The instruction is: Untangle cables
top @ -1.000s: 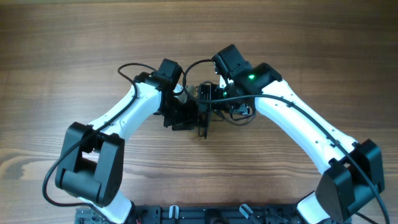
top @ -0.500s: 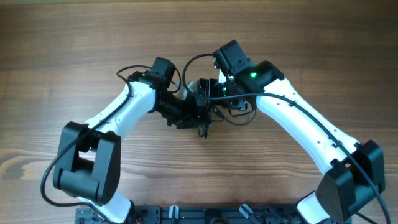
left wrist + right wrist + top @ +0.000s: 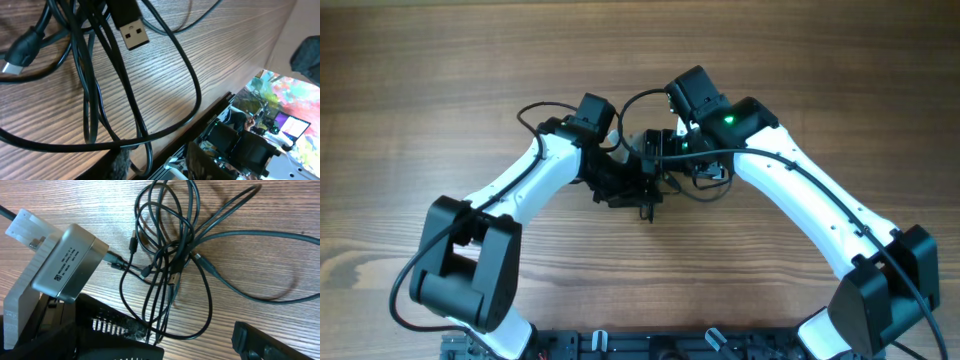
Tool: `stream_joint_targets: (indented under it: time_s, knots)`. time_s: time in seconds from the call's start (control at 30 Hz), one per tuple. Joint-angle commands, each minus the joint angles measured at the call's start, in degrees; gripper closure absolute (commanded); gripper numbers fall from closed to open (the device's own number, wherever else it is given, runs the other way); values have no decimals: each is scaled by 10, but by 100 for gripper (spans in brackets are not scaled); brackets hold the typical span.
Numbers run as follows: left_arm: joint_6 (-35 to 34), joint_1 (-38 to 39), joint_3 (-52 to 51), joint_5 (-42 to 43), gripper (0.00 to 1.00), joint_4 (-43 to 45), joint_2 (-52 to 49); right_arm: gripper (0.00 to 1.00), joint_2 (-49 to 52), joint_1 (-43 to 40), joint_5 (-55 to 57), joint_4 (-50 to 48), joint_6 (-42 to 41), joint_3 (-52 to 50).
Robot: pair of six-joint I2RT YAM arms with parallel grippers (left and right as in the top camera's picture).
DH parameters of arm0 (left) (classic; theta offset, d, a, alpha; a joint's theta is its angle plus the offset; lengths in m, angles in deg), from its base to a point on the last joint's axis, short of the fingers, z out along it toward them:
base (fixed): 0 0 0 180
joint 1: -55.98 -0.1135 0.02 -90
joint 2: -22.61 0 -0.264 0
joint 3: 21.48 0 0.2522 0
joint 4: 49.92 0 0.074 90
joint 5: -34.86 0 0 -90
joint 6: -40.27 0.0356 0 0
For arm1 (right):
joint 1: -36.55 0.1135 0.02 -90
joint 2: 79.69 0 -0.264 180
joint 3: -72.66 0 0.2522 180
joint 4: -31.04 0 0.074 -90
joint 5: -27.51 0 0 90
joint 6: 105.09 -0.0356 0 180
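**Fig.** We see the cables (image 3: 170, 260) as 1 tangled bundle of overlapping loops near the worktop (image 3: 820, 60) centre, slightly toward its far edge, beneath both grippers. R. gripper (image 3: 187, 337): fingers wide apart, lower loops lying between them, nothing clamped. L. gripper (image 3: 638, 188): low over the bundle; its fingers are partly apart. L. wrist view: 1 silvery USB plug (image 3: 129, 31) among crossing strands, w/ a 2nd plug (image 3: 15, 59) toward the left. Grey labelled box (image 3: 65, 265) is the L. gripper's wrist camera.
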Motion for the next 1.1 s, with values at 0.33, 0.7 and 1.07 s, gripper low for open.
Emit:
stream_joint_targets:
  time_s: [0.33, 0.7, 1.07]
  knots:
    - [-6, 40, 10, 7, 96, 20, 7, 1, 11, 17, -25, 17, 12, -10]
    - [-6, -43, 53, 266, 96, 42, 123, 0, 11, 17, 16, 20, 7, -10]
    - [-129, -60, 54, 266, 96, 147, 238, 11, 13, 24, -2, -4, -3, -10]
